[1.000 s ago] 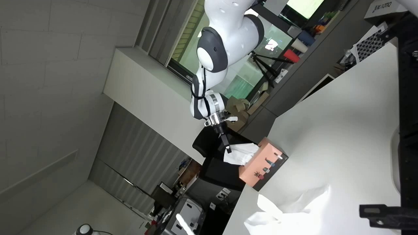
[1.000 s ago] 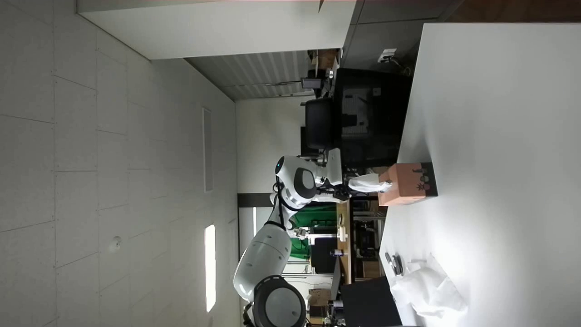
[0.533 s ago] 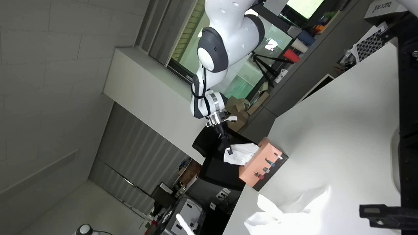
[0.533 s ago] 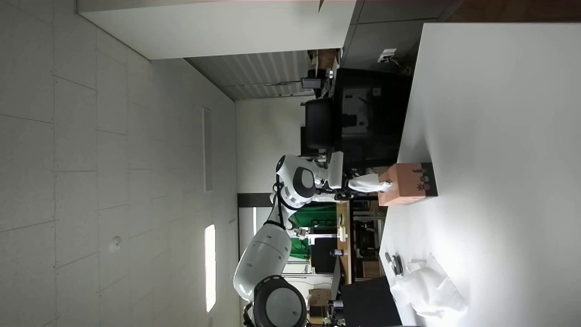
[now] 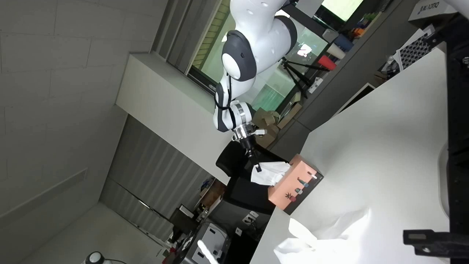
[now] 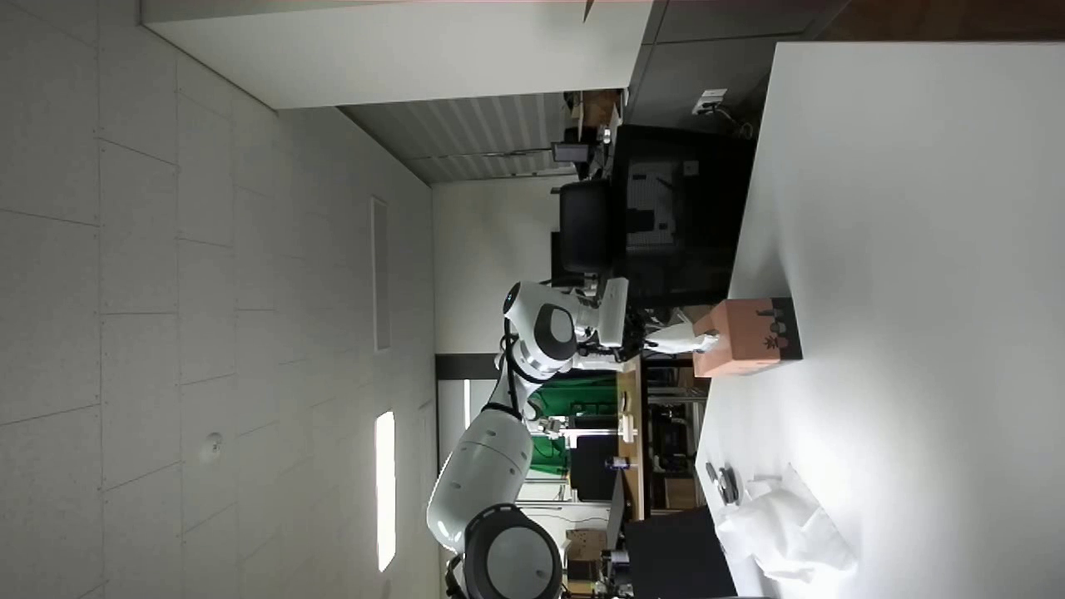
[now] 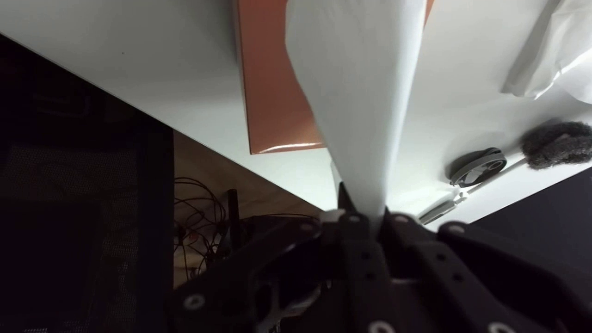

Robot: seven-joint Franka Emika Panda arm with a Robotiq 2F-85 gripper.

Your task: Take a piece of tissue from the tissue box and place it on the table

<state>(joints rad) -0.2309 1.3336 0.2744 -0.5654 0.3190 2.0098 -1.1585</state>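
Close in, the gripper (image 7: 365, 212) has its fingers together, pinched on the piece of tissue (image 7: 363, 101); white sheet gathers to a narrow neck between the tips. Below the fingertips the sheet widens and runs down to the tissue box (image 7: 277, 92), lower end at the top of the box in both exterior views. Box stands near, under the fingers, pinkish-brown, dark at the base, on the white table (image 7: 194, 101). Further off, right of the fingers in the wrist view, a round grey item (image 7: 478, 169) lies on the table, a dark fluffy thing (image 7: 545, 150) near it. Crumpled tissue heap (image 7: 566, 51) also that side, well apart from the fingers. Beyond the fingers, past the table edge in an exterior view: black chair (image 5: 247, 194).
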